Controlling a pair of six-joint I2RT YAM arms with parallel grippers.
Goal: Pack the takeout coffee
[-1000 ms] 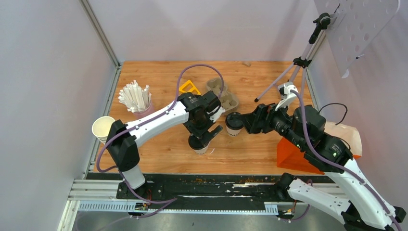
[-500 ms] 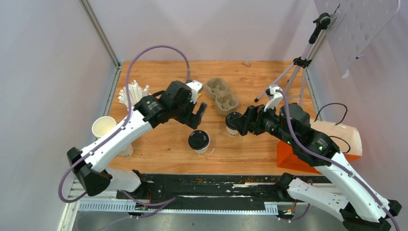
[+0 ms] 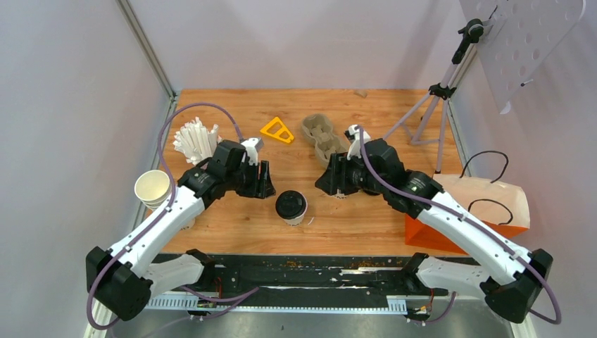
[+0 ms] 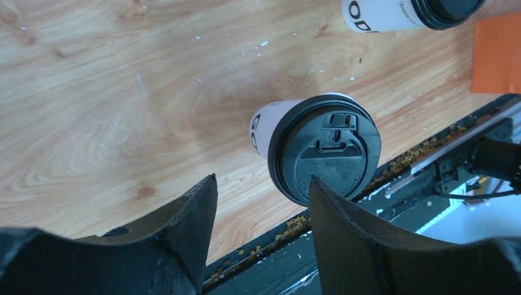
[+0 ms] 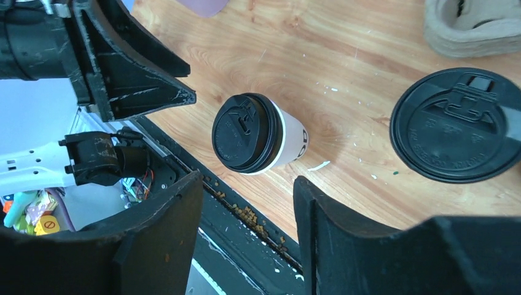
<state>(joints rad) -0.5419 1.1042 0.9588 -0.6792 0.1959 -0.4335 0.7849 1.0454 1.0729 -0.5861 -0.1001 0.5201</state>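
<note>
One takeout coffee cup (image 3: 291, 205), white with a black lid, stands near the table's front edge; it also shows in both wrist views (image 4: 324, 149) (image 5: 255, 132). A second lidded cup (image 4: 405, 11) (image 5: 458, 126) stands to its right, mostly hidden under my right wrist in the top view. My left gripper (image 3: 265, 181) (image 4: 263, 179) hangs just left of the first cup, open and holding nothing. My right gripper (image 3: 329, 182) (image 5: 247, 178) hovers above the second cup, pointing left, open and empty.
A pulp cup carrier (image 3: 324, 136) lies behind the cups, with a yellow triangle (image 3: 277, 130) to its left. Straws in a cup (image 3: 197, 141) and stacked lidless cups (image 3: 153, 189) stand at the left. An orange bag (image 3: 429, 229) and a tripod (image 3: 429, 105) are at the right.
My left arm has drawn back to the left, off the first cup. My right arm has swung left over the second cup. Both pairs of jaws have narrowed.
</note>
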